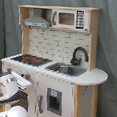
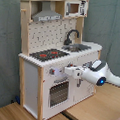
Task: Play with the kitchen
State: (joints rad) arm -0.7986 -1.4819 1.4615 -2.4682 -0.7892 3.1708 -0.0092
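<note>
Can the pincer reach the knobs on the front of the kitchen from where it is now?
Probably yes. In the second exterior view the pincer is already at the kitchen's front panel beside the knobs, with nothing between them.

Both exterior views soft, slightly blurred throughout. Light even and diffuse, moderately bright. Faint shading beneath the grey hood [image 1: 36,22]. No glare; backdrop curtain [image 2: 6,48] dim, muted.

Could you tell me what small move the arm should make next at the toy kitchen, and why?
Probably ease the gripper slightly forward: in the second exterior view it sits by the knobs on the kitchen front, above the oven door.
</note>
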